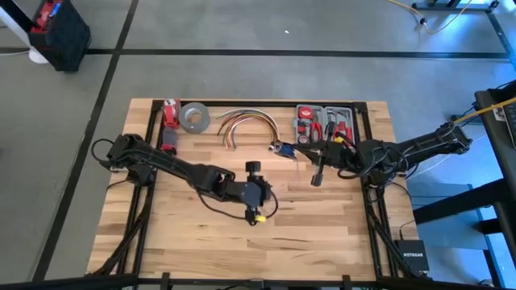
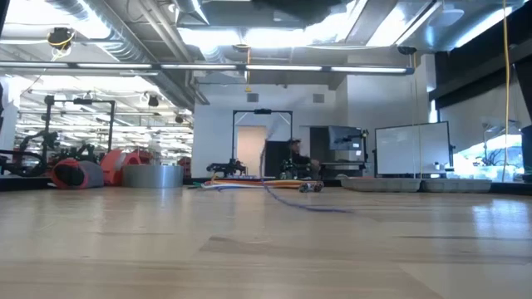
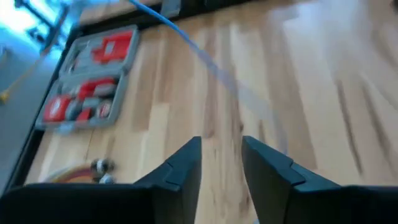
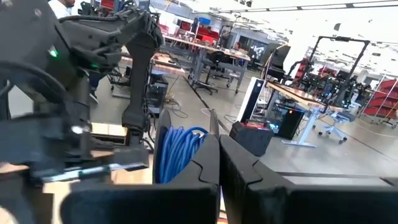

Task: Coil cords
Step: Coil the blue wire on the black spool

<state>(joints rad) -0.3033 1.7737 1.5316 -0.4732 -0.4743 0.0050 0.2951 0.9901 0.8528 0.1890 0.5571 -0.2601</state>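
The cords (image 4: 177,152) hang as a blue coil clamped in the right gripper (image 4: 217,155) above the table (image 1: 322,225) near the tool case (image 1: 324,122), while the left gripper (image 3: 222,171), fingers apart and empty, hovers mid-table.

Pale striped wooden table (image 1: 322,225), grey tool case (image 1: 324,122) with red tools, blue cord (image 3: 186,37).
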